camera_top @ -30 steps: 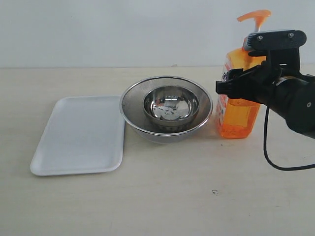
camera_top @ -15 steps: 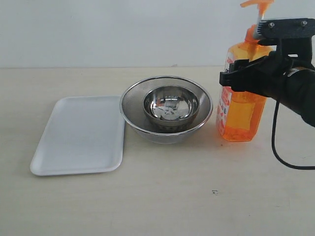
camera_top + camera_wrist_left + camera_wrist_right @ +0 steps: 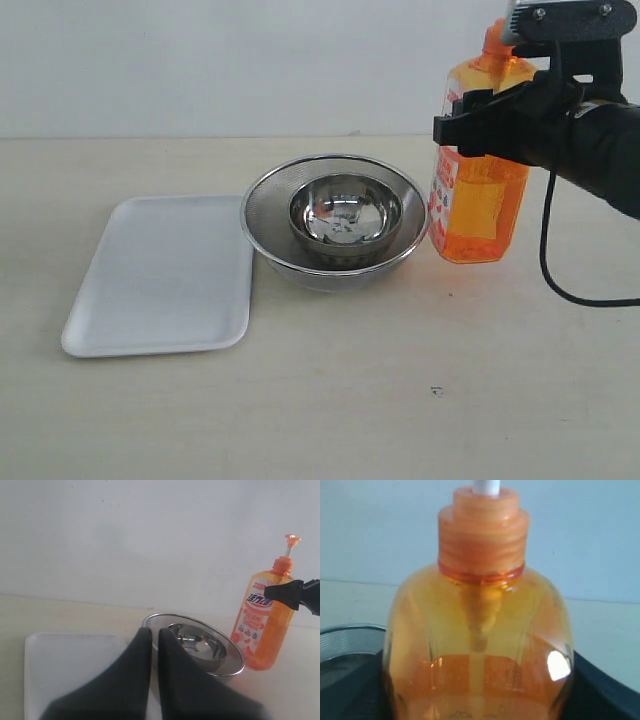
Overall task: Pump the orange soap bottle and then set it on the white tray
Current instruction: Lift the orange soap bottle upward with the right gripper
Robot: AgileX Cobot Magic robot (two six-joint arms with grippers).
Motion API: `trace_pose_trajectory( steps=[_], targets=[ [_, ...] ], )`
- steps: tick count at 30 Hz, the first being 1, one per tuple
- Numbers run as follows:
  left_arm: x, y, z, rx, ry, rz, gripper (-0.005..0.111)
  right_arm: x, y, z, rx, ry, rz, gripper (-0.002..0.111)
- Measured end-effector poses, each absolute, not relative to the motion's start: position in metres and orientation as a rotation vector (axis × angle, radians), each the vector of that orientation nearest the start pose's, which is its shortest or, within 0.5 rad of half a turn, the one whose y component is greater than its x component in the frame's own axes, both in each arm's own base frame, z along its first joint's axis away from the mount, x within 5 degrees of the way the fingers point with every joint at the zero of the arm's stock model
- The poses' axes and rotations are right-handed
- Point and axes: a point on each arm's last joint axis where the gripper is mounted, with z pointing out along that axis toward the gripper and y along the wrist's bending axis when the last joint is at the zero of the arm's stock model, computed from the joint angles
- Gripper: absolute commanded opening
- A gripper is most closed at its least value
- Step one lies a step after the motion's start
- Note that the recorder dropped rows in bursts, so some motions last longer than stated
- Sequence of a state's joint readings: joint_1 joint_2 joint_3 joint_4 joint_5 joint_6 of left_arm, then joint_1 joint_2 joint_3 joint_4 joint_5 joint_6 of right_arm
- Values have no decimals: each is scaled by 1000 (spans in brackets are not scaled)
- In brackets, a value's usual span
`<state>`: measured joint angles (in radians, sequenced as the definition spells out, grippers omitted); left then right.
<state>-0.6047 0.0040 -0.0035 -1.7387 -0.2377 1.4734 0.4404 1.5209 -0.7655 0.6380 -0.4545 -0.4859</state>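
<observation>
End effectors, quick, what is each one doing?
Left end effector: closed, empty.
Right end effector: closed on the orange soap bottle.

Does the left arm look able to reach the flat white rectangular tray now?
Probably yes: the left gripper, shut and empty, is right by the flat white tray, with nothing between them.

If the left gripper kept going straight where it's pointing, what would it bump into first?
Probably the mesh steel bowl. The left gripper points straight at its near rim, over the white tray. Depth is unclear from the wrist view, so it might pass just above the rim.
</observation>
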Motion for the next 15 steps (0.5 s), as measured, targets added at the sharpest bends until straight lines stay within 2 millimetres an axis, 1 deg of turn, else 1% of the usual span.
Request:
trace_pose_trajectory(
  steps=[15],
  targets=[
    [56, -14, 211, 72, 1546, -521, 5, 308, 122, 263, -162, 1823, 159, 0]
  ],
)
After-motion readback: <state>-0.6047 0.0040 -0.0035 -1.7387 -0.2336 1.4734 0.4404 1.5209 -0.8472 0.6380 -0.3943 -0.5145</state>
